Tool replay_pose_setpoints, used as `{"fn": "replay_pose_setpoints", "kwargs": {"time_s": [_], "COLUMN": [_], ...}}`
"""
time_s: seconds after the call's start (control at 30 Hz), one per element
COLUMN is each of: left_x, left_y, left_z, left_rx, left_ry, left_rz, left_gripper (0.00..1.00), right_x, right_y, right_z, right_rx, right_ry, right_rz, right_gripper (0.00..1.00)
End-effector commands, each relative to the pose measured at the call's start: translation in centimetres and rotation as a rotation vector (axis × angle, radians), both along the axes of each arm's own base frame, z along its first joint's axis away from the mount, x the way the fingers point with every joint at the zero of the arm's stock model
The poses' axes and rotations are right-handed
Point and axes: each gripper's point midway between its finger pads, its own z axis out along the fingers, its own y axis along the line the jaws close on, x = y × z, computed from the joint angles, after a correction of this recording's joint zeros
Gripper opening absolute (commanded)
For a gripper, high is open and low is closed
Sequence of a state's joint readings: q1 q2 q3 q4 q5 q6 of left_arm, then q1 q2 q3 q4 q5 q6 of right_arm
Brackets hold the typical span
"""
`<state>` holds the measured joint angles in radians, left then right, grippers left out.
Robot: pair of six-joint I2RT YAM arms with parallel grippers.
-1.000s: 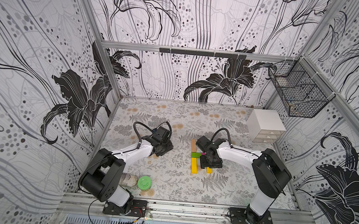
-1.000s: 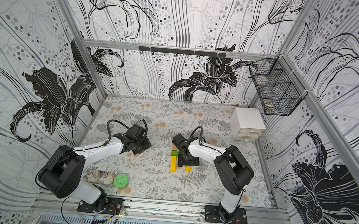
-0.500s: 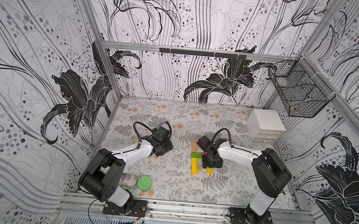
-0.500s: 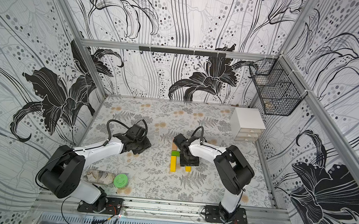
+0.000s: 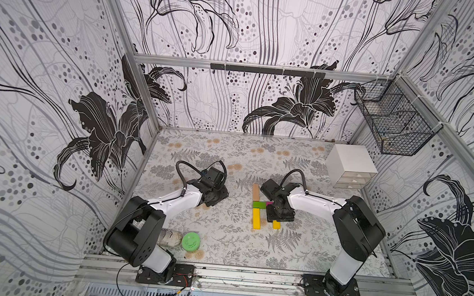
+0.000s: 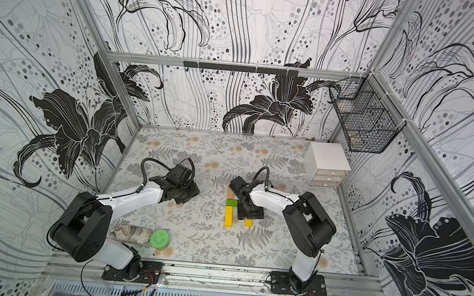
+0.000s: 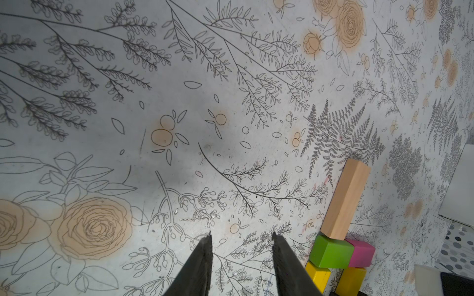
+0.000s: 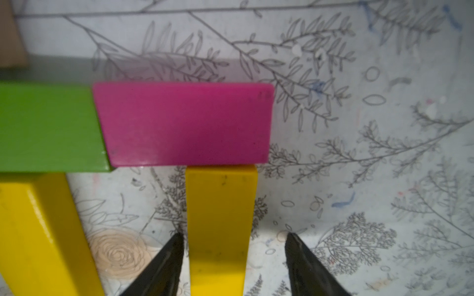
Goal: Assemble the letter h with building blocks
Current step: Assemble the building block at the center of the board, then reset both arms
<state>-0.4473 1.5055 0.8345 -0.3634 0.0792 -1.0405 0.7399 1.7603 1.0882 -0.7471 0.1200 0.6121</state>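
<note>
**Right tool open astride the yellow leg**

The right tool (image 8: pixel 234 234) stands open, a finger on either side of the yellow leg block (image 8: pixel 220 217); one finger nearly touches it and the other stands clear. Just past the fingertips the leg butts against the pink block (image 8: pixel 184 123), which joins the green block (image 8: pixel 48 128). The yellow stem block (image 8: pixel 38 230) lies beside that tool. The tan block (image 7: pixel 345 200) lies beyond the green one. The left tool (image 7: pixel 241 234) has its jaws apart over the bench (image 7: pixel 179 77), with the letter h (image 5: pixel 260 205) off to its side.
</note>
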Motion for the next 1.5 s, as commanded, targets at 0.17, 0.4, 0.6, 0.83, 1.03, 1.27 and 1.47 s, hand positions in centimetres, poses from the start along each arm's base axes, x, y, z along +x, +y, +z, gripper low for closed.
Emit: {"fn": "replay_pose_setpoints", "kwargs": {"time_s": [0.17, 0.4, 0.6, 0.83, 1.03, 1.27, 1.47], "left_x": [0.8, 5.5, 8.5, 7.1, 6.8, 5.3, 3.2], "left_y": [-0.1, 0.5, 2.7, 14.5, 20.9, 23.3, 23.3], "left_z": [1.1, 10.0, 21.8, 21.3, 13.2, 11.6, 8.7], "left_rx": [0.022, 0.189, 0.336, 0.802, 0.937, 0.881, 0.89], "left_ry": [-0.027, -0.263, -0.685, -0.861, -0.632, -0.673, -0.574], "left_rz": [-0.013, -0.11, -0.071, 0.35, 0.383, 0.386, 0.307], "left_gripper": [0.42, 0.65, 0.83, 0.99, 0.99, 0.99, 0.99], "right_x": [2.4, 3.9, 3.1, 2.4, 5.4, 4.4, 8.4], "right_y": [0.7, -3.4, -9.6, -15.6, -18.4, -27.9, -25.6], "right_z": [9.1, 19.9, 25.2, 23.1, 17.9, 13.0, 8.7], "right_rx": [0.128, 0.209, 0.191, -0.177, -0.293, -0.566, -0.469], "right_ry": [-0.256, -0.717, -1.087, -1.154, -1.019, -0.899, -0.879], "right_rz": [0.076, -0.031, -0.211, -0.384, -0.447, -0.727, -0.556], "right_gripper": [0.72, 0.73, 0.93, 1.0, 1.0, 1.0, 1.0]}}
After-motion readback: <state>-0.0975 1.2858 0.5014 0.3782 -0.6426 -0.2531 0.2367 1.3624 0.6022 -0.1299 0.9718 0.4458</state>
